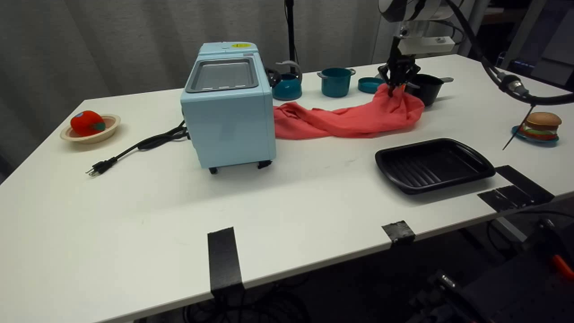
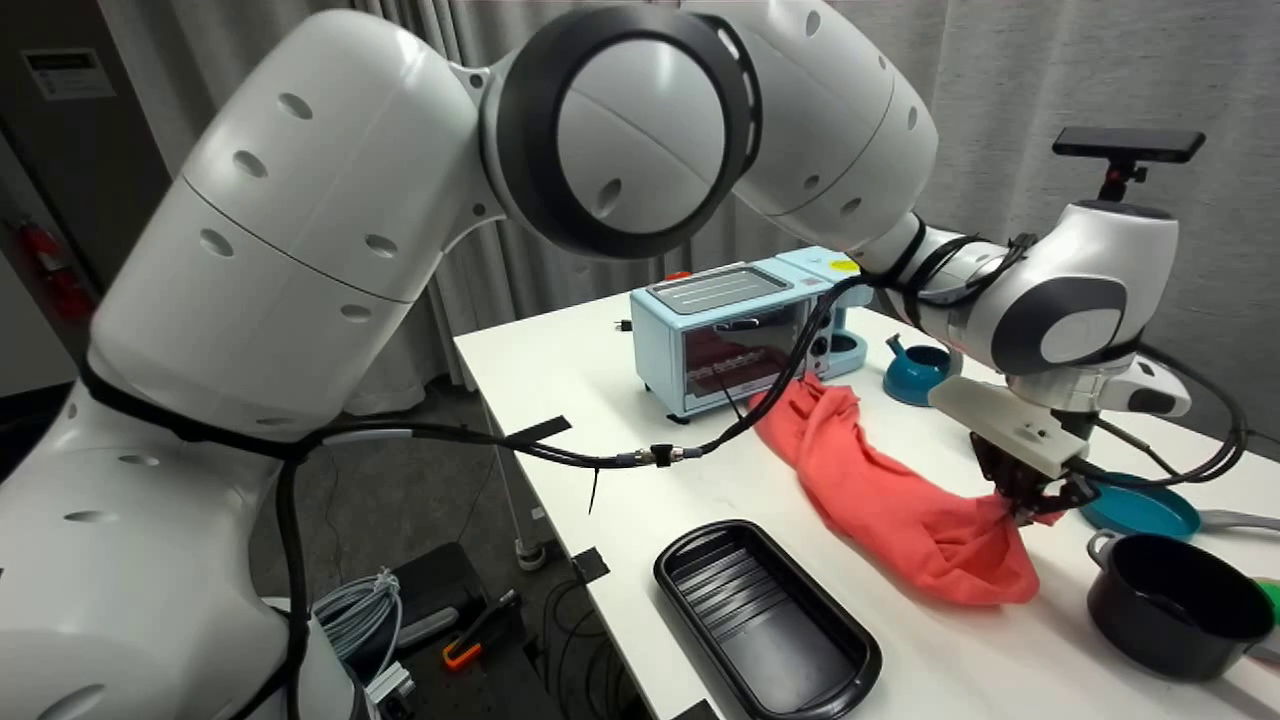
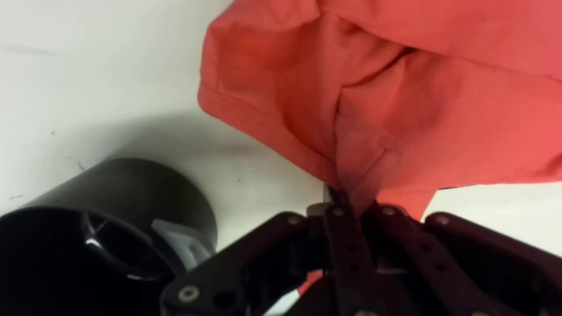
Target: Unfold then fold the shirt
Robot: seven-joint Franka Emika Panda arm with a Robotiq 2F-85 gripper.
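Note:
The red shirt (image 1: 350, 121) lies bunched in a long crumpled strip on the white table, from beside the toaster oven toward the pots. It shows in both exterior views (image 2: 880, 500). My gripper (image 1: 393, 92) is at the pot end of the shirt, pointing down, and shut on a pinch of cloth; it also shows in an exterior view (image 2: 1020, 512). In the wrist view, the cloth (image 3: 474, 114) gathers up between the fingertips (image 3: 358, 199), which are partly hidden by it. That end is lifted a little; the rest lies on the table.
A black pot (image 3: 118, 188) stands close beside the gripper, also in an exterior view (image 2: 1170, 610). A blue toaster oven (image 1: 228, 125) stands at the shirt's far end. A black tray (image 1: 435, 166) lies in front. A teal pan (image 2: 1140, 508), teal pot (image 1: 336, 83) and kettle (image 1: 287, 89) stand behind.

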